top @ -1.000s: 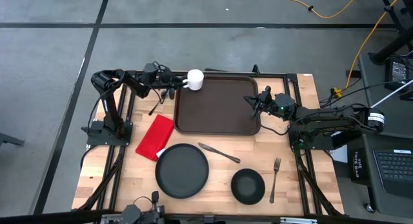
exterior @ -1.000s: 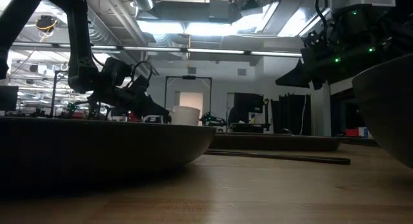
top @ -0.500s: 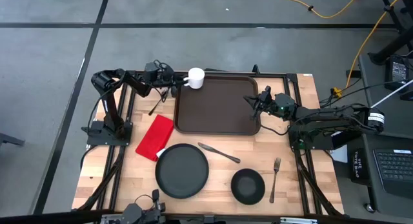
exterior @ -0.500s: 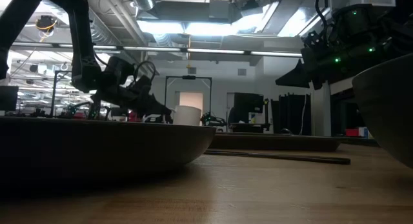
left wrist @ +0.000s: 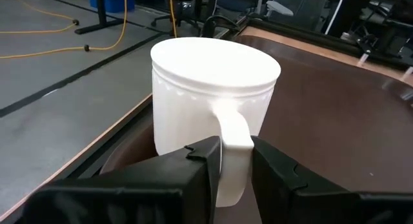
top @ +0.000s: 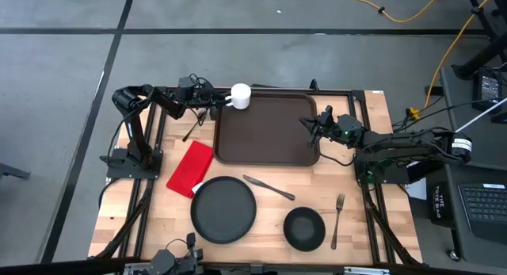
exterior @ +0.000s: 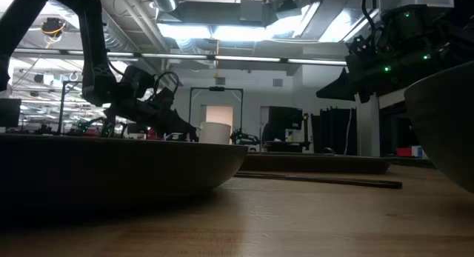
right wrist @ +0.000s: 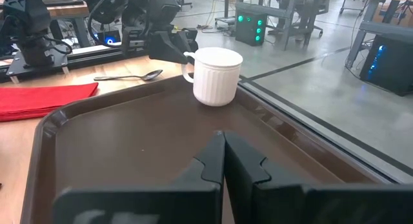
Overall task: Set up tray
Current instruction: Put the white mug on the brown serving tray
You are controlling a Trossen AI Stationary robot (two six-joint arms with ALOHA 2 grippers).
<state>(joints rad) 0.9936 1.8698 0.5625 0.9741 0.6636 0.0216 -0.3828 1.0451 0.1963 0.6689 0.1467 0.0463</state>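
Observation:
The dark brown tray [top: 265, 132] lies at the table's far middle. A white mug [top: 240, 97] stands in its far left corner, also seen in the left wrist view as the mug [left wrist: 206, 88] and in the right wrist view as the mug [right wrist: 216, 75]. My left gripper [top: 219, 103] is just left of the mug and is shut on its handle. My right gripper [top: 310, 126] hovers shut over the tray's right rim; in the low view this gripper [exterior: 326, 92] stands above the tray. My left gripper [left wrist: 235, 169] pinches the mug's handle [left wrist: 235, 130] between its two fingers, one on each flat side of the loop. It comes in about level from the table's left. The mug stands upright with its base in the tray's corner.
A red napkin [top: 191, 168] lies left of the tray, with a spoon [top: 191, 131] beyond it. Near the front are a black plate [top: 223, 209], a knife [top: 269, 187], a black bowl [top: 304, 228] and a fork [top: 337, 219]. Most of the tray's floor is bare.

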